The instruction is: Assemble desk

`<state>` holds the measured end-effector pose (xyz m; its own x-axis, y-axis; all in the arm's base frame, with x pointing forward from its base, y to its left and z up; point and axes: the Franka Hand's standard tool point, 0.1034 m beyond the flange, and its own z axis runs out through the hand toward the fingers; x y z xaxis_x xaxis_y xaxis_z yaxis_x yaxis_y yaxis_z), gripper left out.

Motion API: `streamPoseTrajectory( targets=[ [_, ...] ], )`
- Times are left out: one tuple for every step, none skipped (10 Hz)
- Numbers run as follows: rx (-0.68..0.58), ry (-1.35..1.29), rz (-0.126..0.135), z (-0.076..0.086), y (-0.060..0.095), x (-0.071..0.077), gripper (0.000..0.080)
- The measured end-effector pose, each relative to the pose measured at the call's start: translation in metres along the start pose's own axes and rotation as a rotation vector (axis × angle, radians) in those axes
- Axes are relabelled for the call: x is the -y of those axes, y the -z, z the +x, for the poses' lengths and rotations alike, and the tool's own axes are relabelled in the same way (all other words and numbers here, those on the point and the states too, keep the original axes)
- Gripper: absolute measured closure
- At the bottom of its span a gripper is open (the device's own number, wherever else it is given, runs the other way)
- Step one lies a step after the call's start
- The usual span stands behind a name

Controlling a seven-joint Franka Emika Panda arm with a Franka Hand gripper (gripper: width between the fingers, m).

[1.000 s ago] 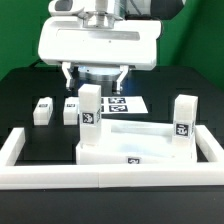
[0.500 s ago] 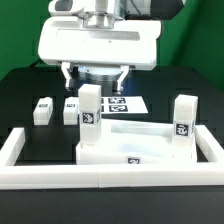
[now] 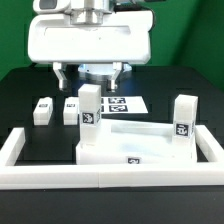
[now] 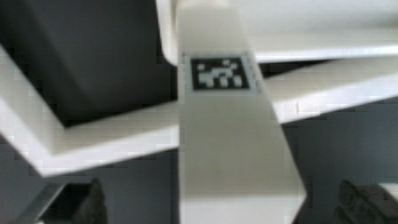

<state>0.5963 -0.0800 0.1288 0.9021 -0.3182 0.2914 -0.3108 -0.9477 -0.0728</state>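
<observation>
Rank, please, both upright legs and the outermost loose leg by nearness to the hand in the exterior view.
1. Upright leg under the hand.
2. Outermost loose leg, exterior view's left.
3. Other upright leg, exterior view's right.

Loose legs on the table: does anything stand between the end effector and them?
Nothing visible does. The open end effector hangs above; both loose legs lie uncovered, an upright leg standing close beside one.
</observation>
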Motion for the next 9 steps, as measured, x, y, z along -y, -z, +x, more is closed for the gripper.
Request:
streamPoseTrajectory(
  targets=[
    [0.108,-0.030,0.019,0.001,-0.002,0.003,0.0150],
    [0.172,-0.047,0.029,0.003,-0.002,0.008,0.0150],
    [0.256,-0.055,0.036,0.001,-0.004,0.012,0.0150],
    [0.282,-0.053,0.031,0.003,-0.008,0.012,0.0150],
    [0.293,-0.063,0.026,0.001,-0.012,0.012,0.0150],
    [0.290,-0.073,0.025,0.002,-0.012,0.012,0.0150],
    [0.290,-0.073,0.024,0.001,-0.012,0.011,0.0254],
    [0.291,-0.081,0.023,0.001,-0.012,0.011,0.0392],
    [0.291,-0.155,0.013,0.002,-0.012,0.011,0.0511]
  ],
)
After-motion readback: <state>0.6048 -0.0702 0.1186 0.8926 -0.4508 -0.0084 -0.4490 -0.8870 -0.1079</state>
